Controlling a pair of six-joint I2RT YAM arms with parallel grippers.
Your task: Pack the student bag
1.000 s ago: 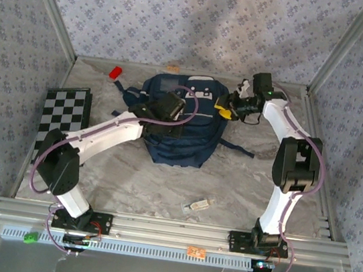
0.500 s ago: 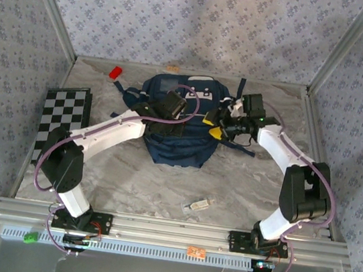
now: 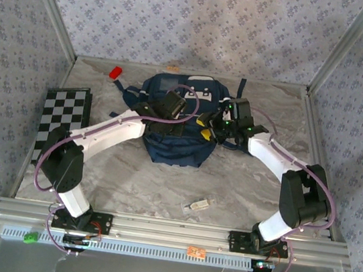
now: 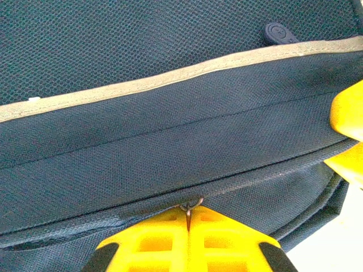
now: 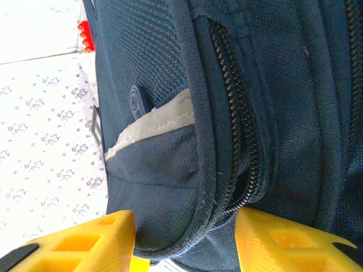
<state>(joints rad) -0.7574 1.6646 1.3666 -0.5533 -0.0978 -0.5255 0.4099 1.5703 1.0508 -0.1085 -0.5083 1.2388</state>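
The student bag (image 3: 179,142), navy with pale trim, lies in the middle of the table. My left gripper (image 3: 171,111) is over its front pocket. In the left wrist view, my left gripper (image 4: 188,214) has its yellow fingers pressed together on a small metal zipper pull (image 4: 193,204) at a closed pocket seam. My right gripper (image 3: 204,127) is at the bag's right side. In the right wrist view, my right gripper (image 5: 184,241) has its fingers (image 5: 278,241) apart, with the bag's (image 5: 164,187) bulging corner and a partly open zipper (image 5: 241,170) touching both.
A black-and-white checkerboard (image 3: 62,116) lies at the left edge. A red brick (image 3: 115,72) sits behind the bag on the left. A small pale object (image 3: 199,205) lies on the near table. Patterned walls enclose three sides.
My right arm has swung left from beside the bag's upper right to its right side, and its fingers now straddle the bag's corner. My left gripper has stayed on the zipper pull.
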